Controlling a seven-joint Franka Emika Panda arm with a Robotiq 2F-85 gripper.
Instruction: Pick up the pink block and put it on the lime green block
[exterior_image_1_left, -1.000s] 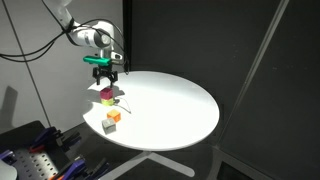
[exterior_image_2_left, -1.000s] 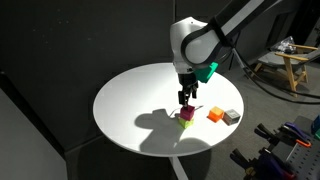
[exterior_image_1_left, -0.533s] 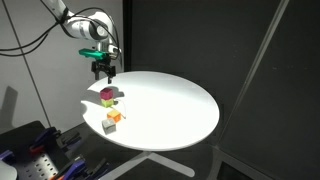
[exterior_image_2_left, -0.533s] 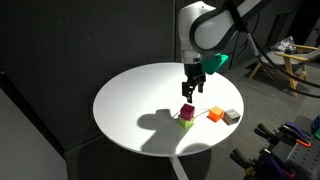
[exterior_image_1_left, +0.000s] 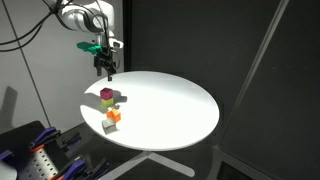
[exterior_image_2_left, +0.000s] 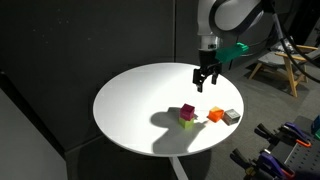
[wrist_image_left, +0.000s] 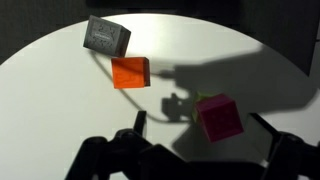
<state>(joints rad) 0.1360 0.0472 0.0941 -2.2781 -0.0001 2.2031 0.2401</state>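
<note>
Resting on top of the lime green block (exterior_image_2_left: 189, 123), the pink block (exterior_image_2_left: 187, 112) stands near the desk (exterior_image_2_left: 130, 100) edge. The gripper (exterior_image_2_left: 203, 86) hangs above, well apart, jaws wide and empty. I judge that the placing step is done; the next move needs only a clean lift away.

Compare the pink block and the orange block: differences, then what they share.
The pink block is magenta; the orange block is bright orange. The pink block sits on the lime green block, the orange block directly on the table. The orange block lies nearer the grey block than the pink block does. Both are similar-sized cubes.
</note>
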